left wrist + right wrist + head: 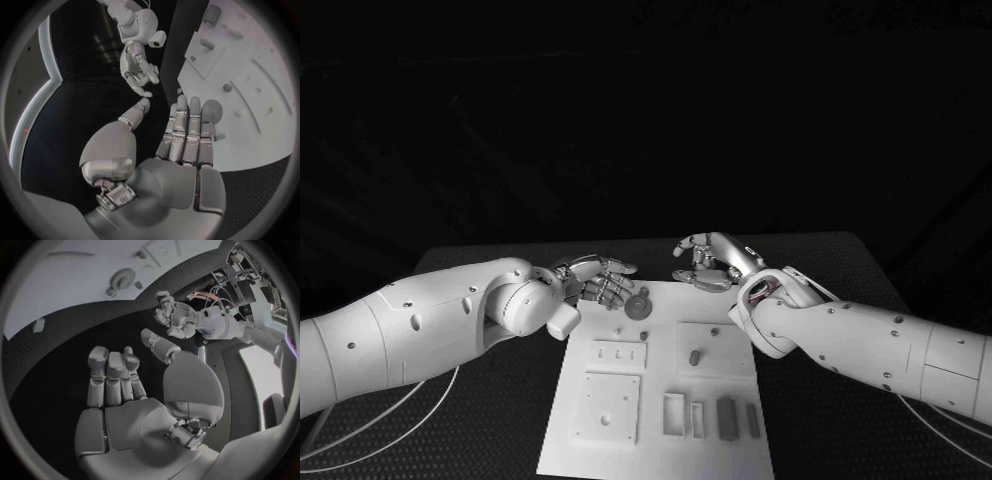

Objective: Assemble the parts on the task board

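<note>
Hands first: your left hand [596, 280] hovers with its fingers spread and nothing in it, at the far left corner of the task board [661, 455], its fingertips pointing toward the round disc part [638, 305] that lies near the board's far edge. From the left wrist you see those fingers [187, 130] stretched out flat, just short of the disc [212, 110], but this hand is drawing back and leaving that piece where it lies. Your right hand [711, 262] hangs beyond the board's far edge, just past the disc, fingers loosely curled and parted, holding nothing; it is on the move.

On the board nearer you than the disc sit raised square plates: one with a small peg part [694, 354], one beside it toward the left arm with small slots [617, 353]. Closer still to you lie a larger plate [610, 405] and a row of narrow upright bar parts [726, 417]. None looks seated as yet, so assembly seems barely begun.

Under the board is the black worktop [834, 250].
</note>
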`<state>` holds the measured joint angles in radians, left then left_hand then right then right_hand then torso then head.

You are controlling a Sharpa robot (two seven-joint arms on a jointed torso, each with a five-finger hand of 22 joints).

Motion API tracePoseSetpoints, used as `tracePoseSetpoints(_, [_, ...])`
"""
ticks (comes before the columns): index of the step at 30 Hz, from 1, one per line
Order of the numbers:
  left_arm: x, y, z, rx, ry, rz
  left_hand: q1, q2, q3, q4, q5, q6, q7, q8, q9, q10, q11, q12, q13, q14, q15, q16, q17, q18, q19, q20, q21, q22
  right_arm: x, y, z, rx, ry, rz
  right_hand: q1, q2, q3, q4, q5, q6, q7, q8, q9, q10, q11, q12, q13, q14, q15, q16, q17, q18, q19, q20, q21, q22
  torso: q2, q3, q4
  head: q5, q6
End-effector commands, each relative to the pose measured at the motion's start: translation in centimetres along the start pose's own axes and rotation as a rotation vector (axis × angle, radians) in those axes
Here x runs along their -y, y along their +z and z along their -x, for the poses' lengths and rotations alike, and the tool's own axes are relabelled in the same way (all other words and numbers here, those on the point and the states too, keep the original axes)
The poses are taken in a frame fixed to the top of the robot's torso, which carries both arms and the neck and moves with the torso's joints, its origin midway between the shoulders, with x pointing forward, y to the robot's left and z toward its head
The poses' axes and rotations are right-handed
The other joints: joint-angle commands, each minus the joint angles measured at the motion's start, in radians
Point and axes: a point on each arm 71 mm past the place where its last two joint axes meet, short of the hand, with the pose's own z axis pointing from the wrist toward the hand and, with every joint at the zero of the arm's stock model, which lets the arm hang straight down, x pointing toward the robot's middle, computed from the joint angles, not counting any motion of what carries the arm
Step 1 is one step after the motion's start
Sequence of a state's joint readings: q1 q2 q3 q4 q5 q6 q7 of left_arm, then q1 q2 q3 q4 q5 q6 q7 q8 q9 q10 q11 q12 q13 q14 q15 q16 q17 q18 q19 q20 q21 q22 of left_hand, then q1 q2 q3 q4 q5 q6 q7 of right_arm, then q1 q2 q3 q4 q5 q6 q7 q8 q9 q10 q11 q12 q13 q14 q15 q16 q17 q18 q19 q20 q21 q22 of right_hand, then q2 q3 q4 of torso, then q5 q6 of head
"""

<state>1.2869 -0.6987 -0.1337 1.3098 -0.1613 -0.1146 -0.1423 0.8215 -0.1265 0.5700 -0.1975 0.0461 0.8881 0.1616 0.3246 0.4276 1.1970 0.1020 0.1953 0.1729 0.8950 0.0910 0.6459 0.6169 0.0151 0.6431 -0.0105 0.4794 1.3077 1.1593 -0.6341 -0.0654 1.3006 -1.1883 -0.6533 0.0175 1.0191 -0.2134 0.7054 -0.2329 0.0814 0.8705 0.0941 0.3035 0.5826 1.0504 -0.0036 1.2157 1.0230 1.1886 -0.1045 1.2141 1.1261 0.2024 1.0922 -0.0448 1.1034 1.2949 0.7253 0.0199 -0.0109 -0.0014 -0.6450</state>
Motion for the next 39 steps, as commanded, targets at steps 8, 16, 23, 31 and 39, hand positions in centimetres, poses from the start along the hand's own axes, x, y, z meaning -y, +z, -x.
tracePoseSetpoints(8, [-0.1, -0.5, 1.9, 0.060, -0.003, -0.035, 0.001, -0.038, 0.015, 0.038, 0.003, -0.025, 0.007, 0.002, 0.003, -0.010, -0.002, 0.008, 0.003, 0.001, -0.003, 0.006, -0.004, -0.005, 0.003, -0.002, 0.009, 0.020, 4.0, 0.3, 2.9, 0.053, 0.002, -0.073, -0.011, -0.016, -0.055, 0.012, 0.038, 0.024, 0.051, -0.039, -0.018, -0.118, 0.037, 0.000, 0.005, -0.021, 0.031, -0.008, 0.003, 0.059, -0.025, 0.010, -0.015, -0.003, 0.001, -0.0004, 0.0000, -0.003, 0.001])
tracePoseSetpoints(16, [-0.2, -1.1, 3.9, 0.122, -0.022, -0.073, 0.000, -0.084, 0.032, 0.081, 0.003, -0.044, 0.012, 0.005, 0.007, -0.017, 0.000, 0.009, 0.004, 0.005, -0.005, 0.010, -0.007, -0.002, 0.009, -0.003, 0.014, 0.020, 6.2, 0.3, 4.3, 0.078, 0.006, -0.135, -0.019, -0.016, -0.070, 0.023, 0.046, 0.016, 0.055, -0.045, -0.022, -0.123, 0.042, 0.001, 0.005, -0.026, 0.035, -0.009, 0.003, 0.059, -0.029, 0.014, -0.017, -0.003, 0.000, 0.0002, -0.0001, -0.009, 0.001])
tracePoseSetpoints(23, [-0.5, -1.6, 6.1, 0.180, -0.058, -0.098, -0.010, -0.151, 0.061, 0.163, 0.003, -0.118, 0.013, -0.011, 0.005, -0.077, 0.027, -0.017, -0.008, -0.002, -0.002, 0.009, -0.012, -0.002, 0.005, -0.001, 0.016, 0.020, 8.1, 0.2, 5.5, 0.098, -0.018, -0.177, -0.029, -0.018, -0.088, 0.032, 0.058, 0.005, 0.059, -0.050, -0.026, -0.130, 0.045, 0.001, 0.005, -0.031, 0.039, -0.010, 0.003, 0.059, -0.034, 0.017, -0.020, -0.003, 0.000, -0.0003, -0.0007, -0.015, 0.004])
tracePoseSetpoints(31, [-0.4, -1.6, 6.1, 0.163, -0.071, -0.108, 0.005, -0.154, 0.063, 0.179, 0.003, -0.146, 0.019, -0.007, 0.011, -0.095, 0.034, -0.021, -0.009, -0.004, -0.001, 0.010, -0.013, 0.000, 0.001, 0.001, 0.018, 0.021, 8.9, 0.6, 5.3, 0.037, -0.033, -0.215, -0.024, -0.016, -0.091, 0.029, 0.060, 0.004, 0.059, -0.051, -0.027, -0.131, 0.046, 0.002, 0.005, -0.032, 0.040, -0.010, 0.004, 0.059, -0.035, 0.017, -0.021, -0.003, 0.000, 0.0001, 0.0004, -0.017, 0.005])
tracePoseSetpoints(39, [-0.1, -1.7, 6.0, 0.177, -0.074, -0.154, 0.099, -0.062, 0.021, 0.078, 0.003, -0.145, 0.039, 0.020, 0.026, -0.100, 0.034, -0.012, -0.005, -0.005, -0.001, 0.015, -0.015, -0.001, -0.007, 0.002, 0.021, 0.019, 10.3, 2.0, 5.6, -0.037, -0.080, -0.316, 0.011, -0.004, -0.075, 0.020, 0.033, -0.001, 0.063, -0.053, -0.032, -0.148, 0.050, -0.004, 0.000, -0.049, 0.044, -0.019, 0.000, 0.059, -0.051, 0.024, -0.034, -0.006, 0.000, -0.0009, 0.0026, -0.023, 0.007])
